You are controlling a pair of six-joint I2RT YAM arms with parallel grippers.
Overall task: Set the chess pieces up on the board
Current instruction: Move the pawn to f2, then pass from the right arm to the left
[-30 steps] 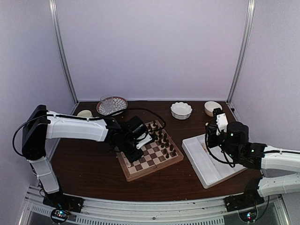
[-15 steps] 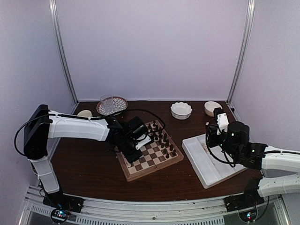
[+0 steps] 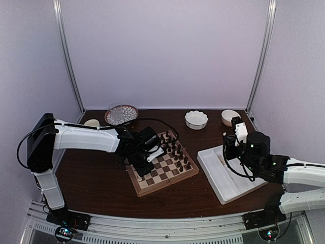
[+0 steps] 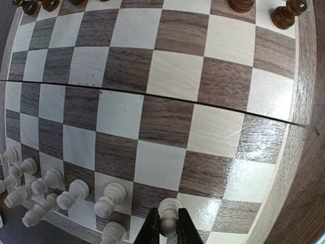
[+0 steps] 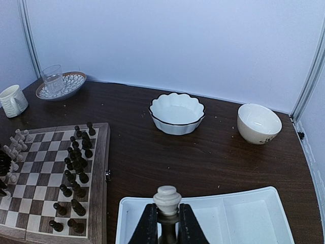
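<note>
In the left wrist view, the left gripper (image 4: 168,231) is low over the board (image 4: 167,122), close to the right rim. Its two fingers pinch a little cream pawn (image 4: 169,208) by its round head, and the foot pokes out past the tips. More cream chess pieces (image 4: 109,198) stand in a line just to its left. The dark pieces (image 4: 284,12) stand far off at the other end. I cannot tell if the pawn's foot is touching the wood. In the right wrist view, the right gripper (image 5: 167,229) is above the white tray (image 5: 254,213), well apart from the board. Its fingers squeeze a cream piece (image 5: 167,199) with a round knob on top. They hold it under the knob, and it stands straight up between them. In the top view, the left arm reaches over the near left part of the board, and the right arm hangs over the tray to the right of it. I think these pieces are very light, hard and smooth. They are so tiny that they could slip or tip over fast, and a bump could knock down the ones beside them. The best place to hold one is the thin middle, under the head, with a soft, steady squeeze.
</note>
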